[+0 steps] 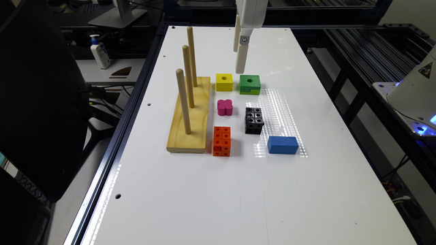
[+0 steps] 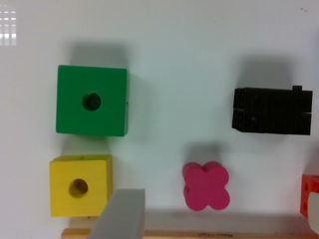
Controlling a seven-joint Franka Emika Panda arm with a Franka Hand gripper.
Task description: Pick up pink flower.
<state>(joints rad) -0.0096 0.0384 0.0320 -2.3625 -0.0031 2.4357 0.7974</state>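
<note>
The pink flower point(image 1: 225, 107) point(image 2: 206, 185) is a small magenta four-lobed block lying flat on the white table point(image 1: 211, 190), beside the wooden peg board. My gripper point(image 1: 238, 63) hangs in the air above the gap between the yellow and green cubes, farther back than the flower and well clear of it. In the wrist view one grey finger point(image 2: 122, 215) shows next to the yellow cube and a pale second finger point(image 2: 314, 214) sits at the frame's edge by the orange block. The gap between them is wide and holds nothing, so the gripper is open.
A yellow cube point(image 1: 224, 82) point(image 2: 79, 186) and a green cube point(image 1: 249, 84) point(image 2: 91, 101), each with a hole, stand behind the flower. Around it are a black studded block point(image 1: 254, 120) point(image 2: 272, 110), an orange studded block point(image 1: 221, 141), a blue block point(image 1: 282, 145) and a wooden base with three pegs point(image 1: 189, 114).
</note>
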